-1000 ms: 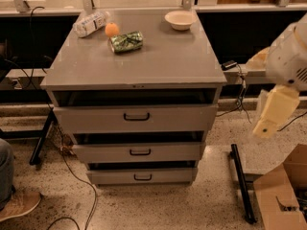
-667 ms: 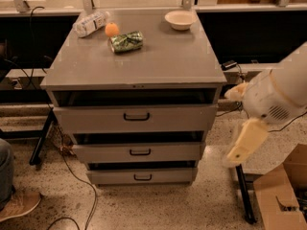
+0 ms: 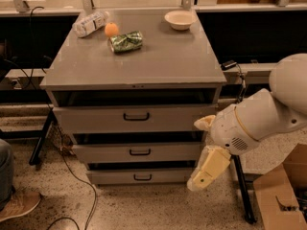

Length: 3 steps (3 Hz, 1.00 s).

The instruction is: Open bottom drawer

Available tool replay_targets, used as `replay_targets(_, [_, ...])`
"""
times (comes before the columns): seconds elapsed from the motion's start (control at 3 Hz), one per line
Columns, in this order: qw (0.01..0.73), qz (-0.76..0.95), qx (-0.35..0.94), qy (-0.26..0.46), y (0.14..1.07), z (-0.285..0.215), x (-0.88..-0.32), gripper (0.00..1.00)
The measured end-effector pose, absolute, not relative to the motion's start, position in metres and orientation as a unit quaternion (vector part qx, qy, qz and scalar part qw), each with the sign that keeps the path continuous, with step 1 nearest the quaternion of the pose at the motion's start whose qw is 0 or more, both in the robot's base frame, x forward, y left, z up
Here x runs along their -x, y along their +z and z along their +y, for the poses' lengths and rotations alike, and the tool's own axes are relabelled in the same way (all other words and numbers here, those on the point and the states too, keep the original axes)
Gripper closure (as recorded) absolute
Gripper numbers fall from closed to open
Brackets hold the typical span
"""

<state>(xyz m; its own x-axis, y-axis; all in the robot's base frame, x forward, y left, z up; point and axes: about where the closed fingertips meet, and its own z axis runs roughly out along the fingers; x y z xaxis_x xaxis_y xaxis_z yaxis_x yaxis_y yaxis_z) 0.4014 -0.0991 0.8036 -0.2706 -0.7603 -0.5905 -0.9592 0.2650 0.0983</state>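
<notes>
The bottom drawer (image 3: 110,176), the slimmest grey metal front with a small black bar handle (image 3: 142,177), sits lowest in the grey cabinet (image 3: 158,61), just above the floor, and appears closed. The cream-coloured gripper (image 3: 207,170) hangs near the drawer's right end, apart from the handle, probably kept low to reach it. It is open.

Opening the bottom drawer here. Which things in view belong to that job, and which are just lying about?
For the job:
bottom drawer, shut
its black handle
gripper, low at the cabinet's right side, off the handle

Lying about:
plastic bottle, orange, green packet and bowl on the cabinet top
cardboard box on the floor
</notes>
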Motion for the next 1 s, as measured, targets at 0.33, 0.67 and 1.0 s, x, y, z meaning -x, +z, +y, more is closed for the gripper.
replay_targets(0.33, [0.216,0.767,0.563,0.221,0.799,-0.098,-0.400,0.00])
replay_targets(0.67, [0.183,0.775,0.574,0.189,0.716,-0.106,-0.401,0.00])
replay_targets(1.0, [0.177,0.766,0.588,0.191,0.649,-0.114,-0.407,0.00])
